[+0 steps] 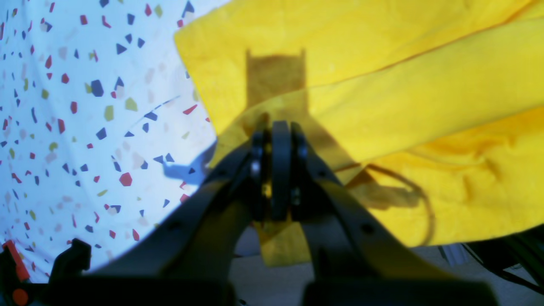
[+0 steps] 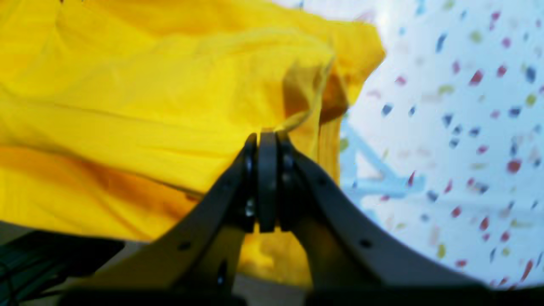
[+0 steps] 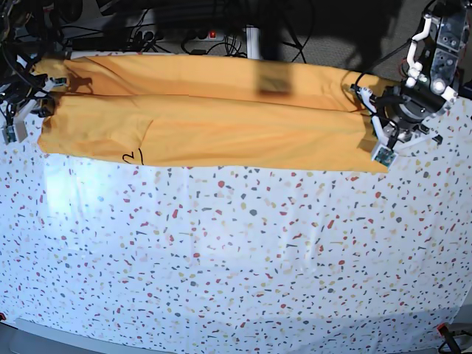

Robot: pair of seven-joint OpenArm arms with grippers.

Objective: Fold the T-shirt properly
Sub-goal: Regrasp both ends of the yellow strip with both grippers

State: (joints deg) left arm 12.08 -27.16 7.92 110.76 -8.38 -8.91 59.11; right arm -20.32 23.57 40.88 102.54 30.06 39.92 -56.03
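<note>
From the left wrist camera, the left claw (image 1: 280, 127) fills the near foreground, its two dark fingers pressed together with a strip of yellow cloth pinched between them; the cloth hangs out below the fingers and runs up past their tips. This is the T-shirt (image 1: 425, 85), whose folds spread beyond the claw toward the upper right, one layer lying over another, with a thin dark looping line on the lower fold. The claw's shadow falls on the fabric just ahead of it. To the left lies the bench (image 1: 85, 127), covered in a white cloth speckled with red, blue and olive flecks.

From the right wrist camera, the right claw (image 2: 267, 135) is likewise closed, clamped on an edge of the same shirt (image 2: 127, 106), which bunches up at the fingertips and stretches away to the left in long creases. The speckled bench surface (image 2: 459, 127) shows blurred to the right.

In the base view, the speckled bench (image 3: 236, 258) takes up the whole near half. Farther back the T-shirt (image 3: 221, 125) lies stretched in a long band across the far part of the bench, folded lengthwise into two overlapping strips, with a small black scribble near its front edge toward the left. The left claw (image 3: 376, 144) holds its right end; the right claw (image 3: 33, 110) holds its left end, mostly hidden among cables
</note>
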